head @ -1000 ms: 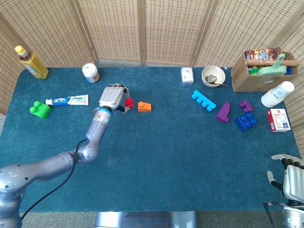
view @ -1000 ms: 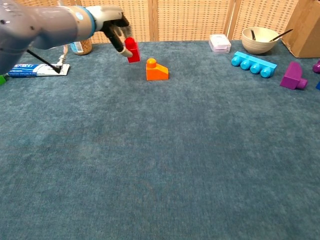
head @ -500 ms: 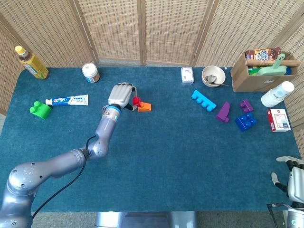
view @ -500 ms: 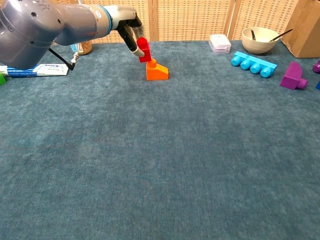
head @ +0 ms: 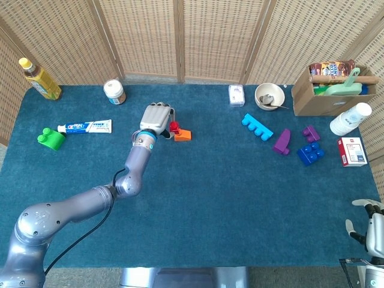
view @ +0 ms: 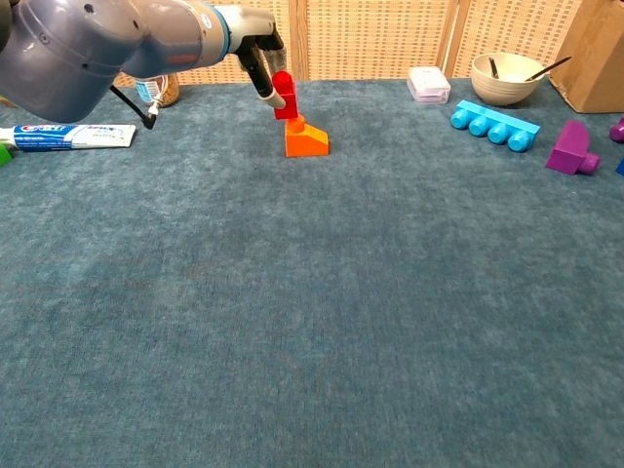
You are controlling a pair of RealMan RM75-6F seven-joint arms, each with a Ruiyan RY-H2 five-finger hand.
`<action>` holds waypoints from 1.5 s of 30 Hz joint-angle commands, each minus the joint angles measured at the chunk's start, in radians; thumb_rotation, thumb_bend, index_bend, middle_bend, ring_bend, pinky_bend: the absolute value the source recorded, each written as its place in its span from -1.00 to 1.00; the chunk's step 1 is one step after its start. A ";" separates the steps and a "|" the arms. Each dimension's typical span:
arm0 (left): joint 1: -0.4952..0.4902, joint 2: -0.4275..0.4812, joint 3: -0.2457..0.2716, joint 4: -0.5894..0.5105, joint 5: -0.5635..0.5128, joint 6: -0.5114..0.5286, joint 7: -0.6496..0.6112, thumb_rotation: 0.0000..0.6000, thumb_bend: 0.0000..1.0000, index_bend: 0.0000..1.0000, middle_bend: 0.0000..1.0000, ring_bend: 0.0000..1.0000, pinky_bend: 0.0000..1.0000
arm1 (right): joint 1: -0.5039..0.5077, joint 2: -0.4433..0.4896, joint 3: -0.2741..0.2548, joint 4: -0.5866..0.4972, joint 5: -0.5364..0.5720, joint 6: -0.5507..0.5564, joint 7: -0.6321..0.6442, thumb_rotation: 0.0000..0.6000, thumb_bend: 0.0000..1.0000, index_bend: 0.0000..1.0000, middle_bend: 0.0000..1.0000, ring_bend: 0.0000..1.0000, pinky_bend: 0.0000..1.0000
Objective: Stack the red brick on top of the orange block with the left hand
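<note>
My left hand point(head: 155, 118) point(view: 252, 49) pinches a small red brick point(head: 174, 126) point(view: 285, 95) upright at its fingertips. The brick's lower end sits right at the stud on the left end of the orange block point(head: 183, 135) point(view: 307, 139), which lies on the blue cloth; whether they touch is unclear. The left arm reaches in from the lower left. Only part of my right hand point(head: 367, 223) shows, fingers apart and holding nothing, at the bottom right corner of the head view.
A toothpaste tube point(head: 84, 126) and a green block point(head: 51, 138) lie left of the hand, a jar point(head: 113, 92) behind it. A cyan brick point(head: 257, 126), purple point(head: 282, 141) and blue blocks point(head: 310, 153), a bowl point(head: 269, 96) and a cardboard box point(head: 329, 90) sit to the right.
My left hand has carried the red brick to the right, from beside the orange block to over its left stud. The right hand has moved slightly further out at the frame's edge.
</note>
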 commanded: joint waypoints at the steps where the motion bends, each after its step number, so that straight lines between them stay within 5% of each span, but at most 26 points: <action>1: -0.014 -0.011 0.001 0.021 -0.028 -0.014 0.017 0.91 -0.29 0.07 -0.39 -0.58 -0.58 | -0.002 0.001 0.001 0.000 0.000 0.003 0.001 1.00 -0.46 -0.26 -0.29 -0.50 -0.56; 45: -0.124 -0.046 0.020 0.108 -0.321 -0.056 0.247 0.89 -0.29 0.09 -0.39 -0.58 -0.58 | -0.026 -0.012 0.006 0.035 -0.002 0.010 0.036 1.00 -0.46 -0.26 -0.29 -0.53 -0.56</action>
